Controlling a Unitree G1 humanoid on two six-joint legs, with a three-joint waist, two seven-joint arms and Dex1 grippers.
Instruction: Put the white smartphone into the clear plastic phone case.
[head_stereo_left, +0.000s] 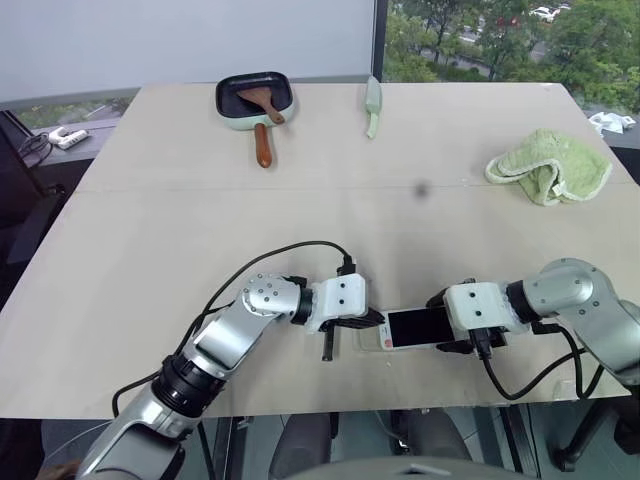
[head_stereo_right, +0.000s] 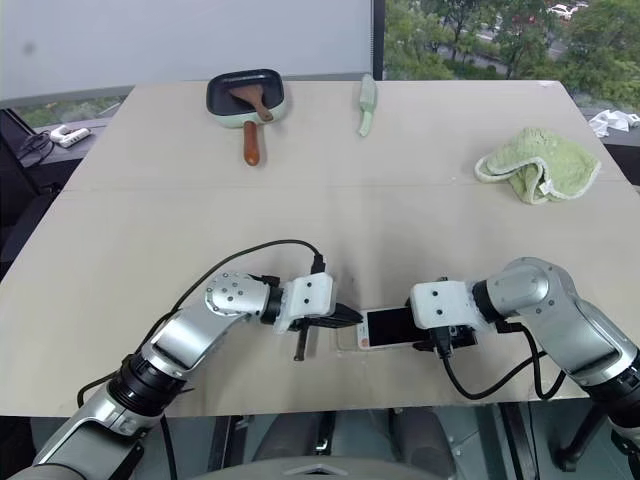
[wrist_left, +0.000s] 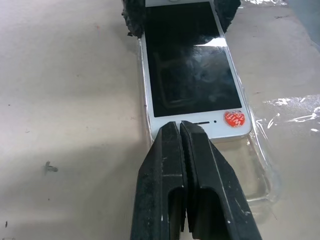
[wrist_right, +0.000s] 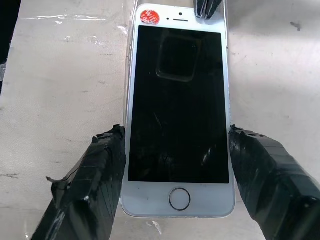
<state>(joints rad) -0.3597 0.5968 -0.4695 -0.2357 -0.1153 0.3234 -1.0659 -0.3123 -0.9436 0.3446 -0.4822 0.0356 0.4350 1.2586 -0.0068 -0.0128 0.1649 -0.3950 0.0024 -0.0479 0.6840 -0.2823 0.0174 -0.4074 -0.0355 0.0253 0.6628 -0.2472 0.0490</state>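
Note:
The white smartphone (head_stereo_left: 415, 328) lies screen up near the table's front edge, a red sticker by its earpiece. It rests over the clear plastic phone case (wrist_left: 260, 172), whose rim shows along its sides and beyond its earpiece end. My left gripper (wrist_left: 180, 129) is shut, and its tips touch that earpiece end. My right gripper (wrist_right: 177, 135) straddles the home-button end, its taped fingers (wrist_right: 100, 170) pressed against both long edges of the phone. In the head view the two grippers face each other across the phone.
At the back of the table stand a green pan (head_stereo_left: 254, 98) with a wooden spatula and a pale green knife (head_stereo_left: 372, 105). A green cloth (head_stereo_left: 548, 165) lies back right. Clear film (wrist_left: 295, 107) lies flat beside the case. The table's front edge is close.

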